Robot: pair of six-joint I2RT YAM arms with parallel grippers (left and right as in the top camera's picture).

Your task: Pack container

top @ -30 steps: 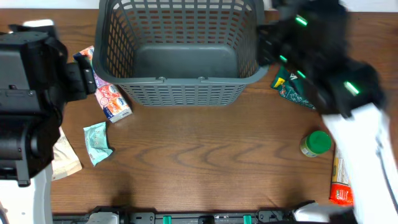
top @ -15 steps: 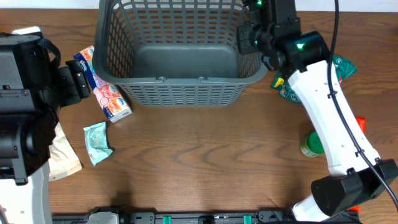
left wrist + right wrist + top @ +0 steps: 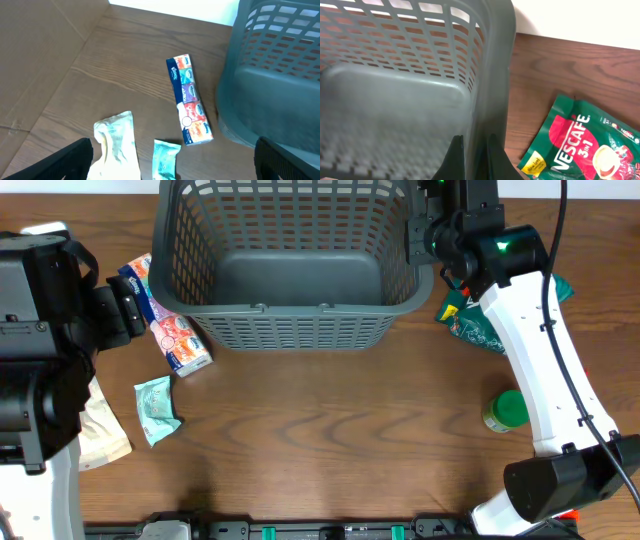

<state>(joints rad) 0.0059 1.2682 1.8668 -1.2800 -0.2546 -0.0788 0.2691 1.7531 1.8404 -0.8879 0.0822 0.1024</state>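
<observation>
1. The table (image 3: 330, 430) is wood-grained. It carries the container at its far middle, with the loose goods spread to either side.

2. The container (image 3: 300, 328) is an empty dark grey basket with a bare floor, and it dwarfs everything else here.
   - It stands upright and square to the table edge.
   - As thin moulded plastic it is probably light for its bulk.
   - The lattice walls look likely to flex if squeezed mid-panel, while the rolled rim looks like the stiffest part.
   - The rim is therefore the place to take hold, pinched across a wall from inside and outside.
   - The plastic looks smooth, so a shallow pinch may slip or twist, and one corner pulled alone may swing the basket rather than slide it.

3. The right gripper (image 3: 475, 155) is closed on nothing, at the container's right wall. Its fingers are shut against each other, with no wall clamped between them.

4. The left gripper (image 3: 177, 159) stands wide open with nothing between its fingers. It hangs above the table to the left of the basket, looking down on the items there.

5. A green Nescafé pouch (image 3: 580, 145) lies flat just right of the basket, close to the right wall. It looks soft and crinkly.

6. A tissue pack (image 3: 190, 107) lies near the basket's left wall. It looks light and squashy.

7. A pale packet (image 3: 117, 142), a teal sachet (image 3: 157, 408) and a green-lidded jar (image 3: 508, 410) lie further out.
</observation>
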